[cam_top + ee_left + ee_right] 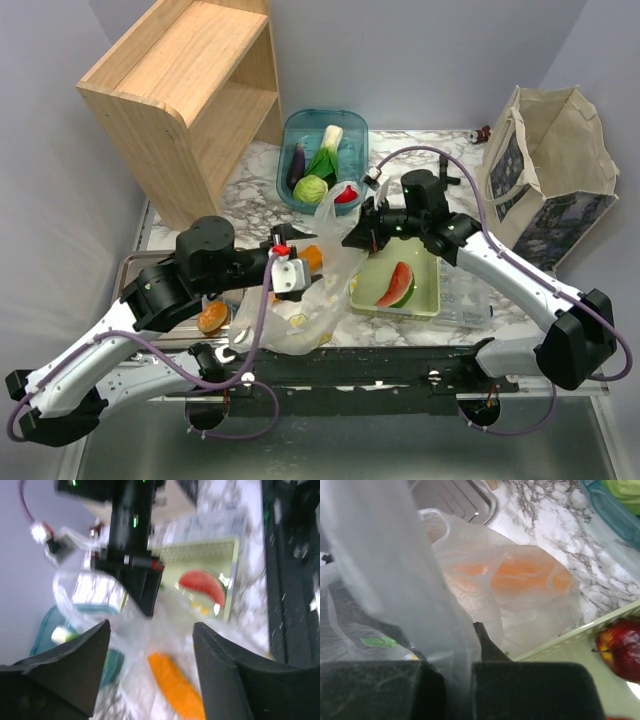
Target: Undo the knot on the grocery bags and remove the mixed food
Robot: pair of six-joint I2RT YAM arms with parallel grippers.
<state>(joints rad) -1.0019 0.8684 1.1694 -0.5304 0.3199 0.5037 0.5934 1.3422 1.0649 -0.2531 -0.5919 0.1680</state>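
- The bag (300, 310) lies slumped on the tabletop (255, 170), just left of the green tray (425, 295). An orange carrot (520, 575) sits inside it (it shows through the film).
- The right hand (457, 680) is clamped on a strip of the bag's plastic above the tray's left end.
- The left hand (150, 670) hangs over the bag, left of the tray, its fingers wide apart and empty.
- Step, as I judge it: the emptying is under way. A watermelon (397, 285) and an apple (620, 642) lie in the tray.
- Next, the left hand should dip into the bag's mouth and close on the carrot.
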